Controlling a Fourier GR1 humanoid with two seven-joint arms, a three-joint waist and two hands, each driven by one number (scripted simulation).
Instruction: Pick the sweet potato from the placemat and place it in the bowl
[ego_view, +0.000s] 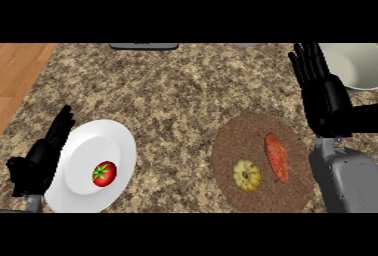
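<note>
- Lying on the round brown woven placemat (255, 192) at about four o'clock on the speckled granite tabletop (184, 90) is the long orange sweet potato (277, 157), set lengthwise on the mat's right half.
- Just beside it, toward eight o'clock on the same mat, sits a small yellow ribbed squash (246, 175), apart from the sweet potato.
- The right hand (325, 95) hovers at two o'clock, black fingers straight and spread apart, holding nothing; it sits between the mat and the bowl, with its grey forearm running down the right edge.
- The pale round bowl (354, 67) stands at the one o'clock corner, partly hidden by that hand.
- The left hand (40, 155) rests open at eight o'clock, fingers up, just beside a white round plate (111, 137).
- A red tomato with a green stem (104, 173) lies on the plate.
- A strip of wooden surface (18, 75) shows at ten o'clock.
</note>
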